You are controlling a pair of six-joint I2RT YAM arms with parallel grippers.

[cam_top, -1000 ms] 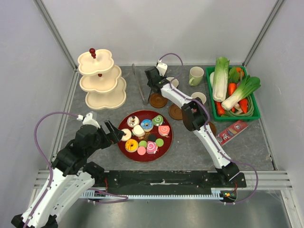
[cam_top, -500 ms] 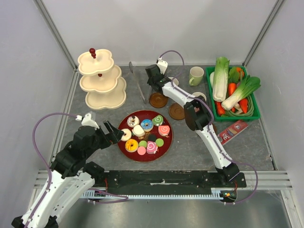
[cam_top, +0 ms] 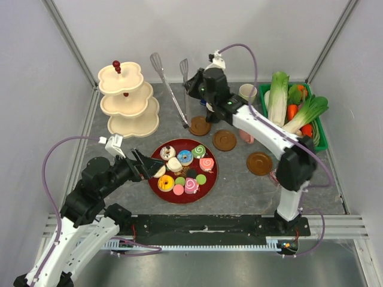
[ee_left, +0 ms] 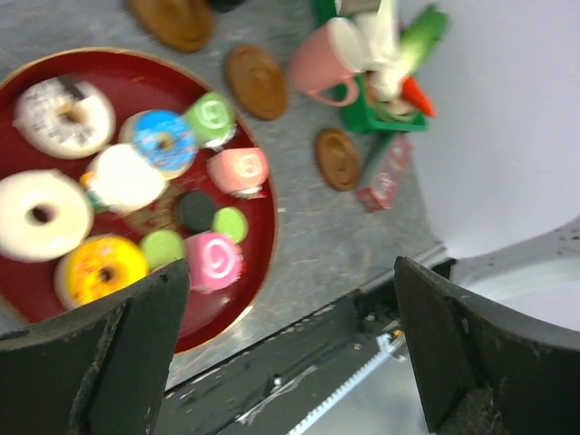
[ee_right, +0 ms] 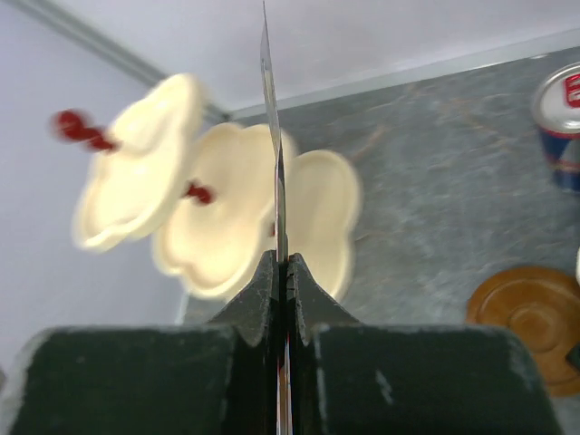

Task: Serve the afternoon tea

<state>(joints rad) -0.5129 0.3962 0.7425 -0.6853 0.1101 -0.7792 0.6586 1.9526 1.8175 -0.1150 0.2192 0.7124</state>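
Toy pastries fill a dark red plate [cam_top: 207, 186] in the middle of the table: donuts [cam_top: 166, 182], swirl rolls [cam_top: 206, 163] and small macarons. My left gripper [cam_top: 148, 165] hovers open at the plate's left edge with nothing between its fingers; the left wrist view shows the same plate [ee_left: 246, 297] and a pink mug [ee_left: 324, 62]. My right gripper [cam_top: 191, 84] is raised at the back, shut on one arm of the metal tongs [cam_top: 170, 94], which show edge-on as a thin blade [ee_right: 271, 109] in the right wrist view. A pale green mug [cam_top: 246, 92] peeks out behind the right arm.
A cream three-tier stand [cam_top: 127, 98] is at the back left. Brown coasters [cam_top: 224, 140] lie right of the plate. A green crate of toy vegetables [cam_top: 293, 116] sits at the back right. A drink can [ee_right: 562, 127] is at the right wrist view's edge.
The right gripper has closed on the tongs and lifted them off the table, its elbow swinging right. The left gripper has edged slightly toward the plate.
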